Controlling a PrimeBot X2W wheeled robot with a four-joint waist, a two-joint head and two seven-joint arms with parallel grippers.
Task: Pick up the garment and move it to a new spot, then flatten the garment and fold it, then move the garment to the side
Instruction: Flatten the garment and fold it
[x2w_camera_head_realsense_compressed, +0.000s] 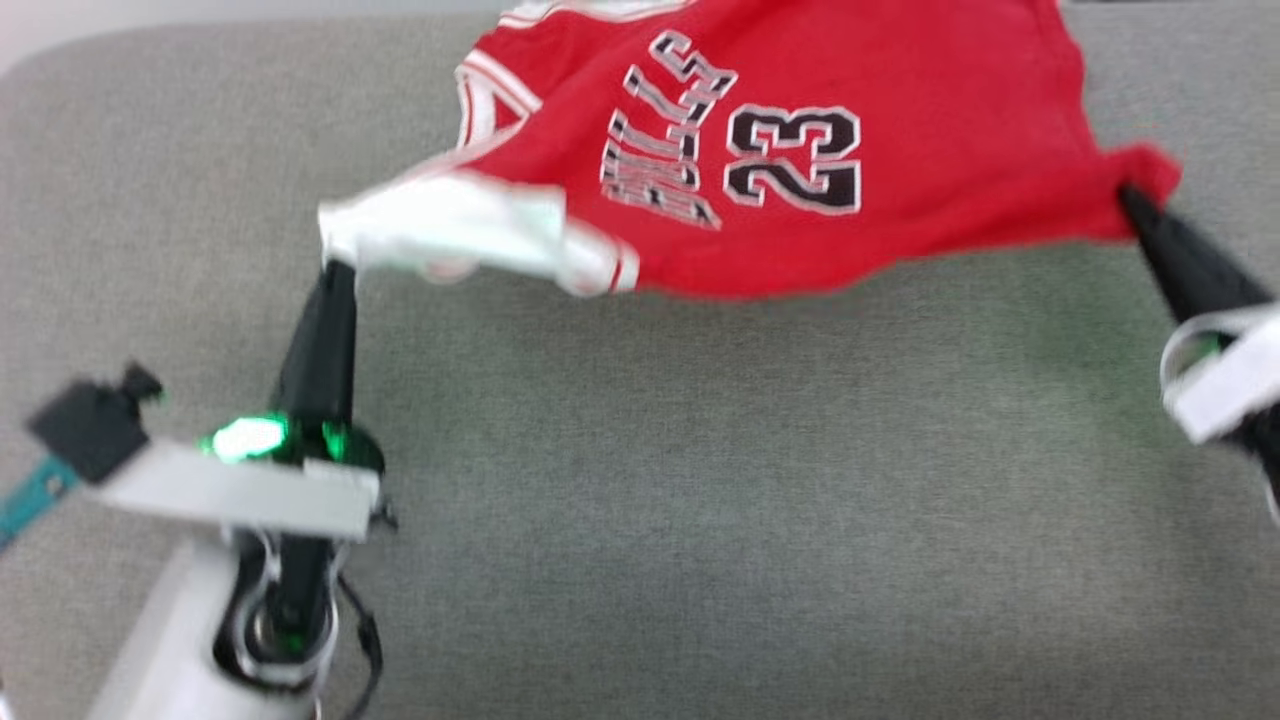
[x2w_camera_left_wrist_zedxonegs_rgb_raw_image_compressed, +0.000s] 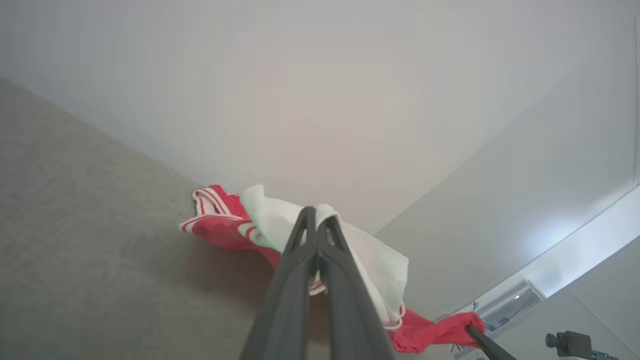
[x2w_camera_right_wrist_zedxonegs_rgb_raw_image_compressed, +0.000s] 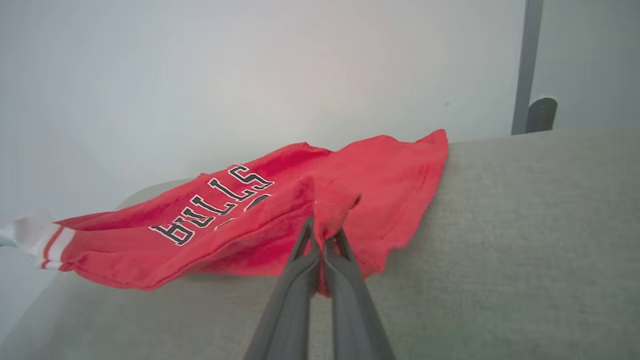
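Red jersey (x2w_camera_head_realsense_compressed: 800, 150) hangs stretched between the grippers, left gripper (x2w_camera_head_realsense_compressed: 338, 268) clamped on its white sleeve (x2w_camera_head_realsense_compressed: 440, 225), right gripper (x2w_camera_head_realsense_compressed: 1130, 195) pinched on a hem corner (x2w_camera_head_realsense_compressed: 1150, 170), far edge resting on the grey surface (x2w_camera_head_realsense_compressed: 700, 500) beyond the fingertips: picked up, I'd say, with flattening, folding and setting aside all left.

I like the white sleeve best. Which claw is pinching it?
The left gripper, shut on the white sleeve of the garment. The right gripper pinches a plain red corner instead.
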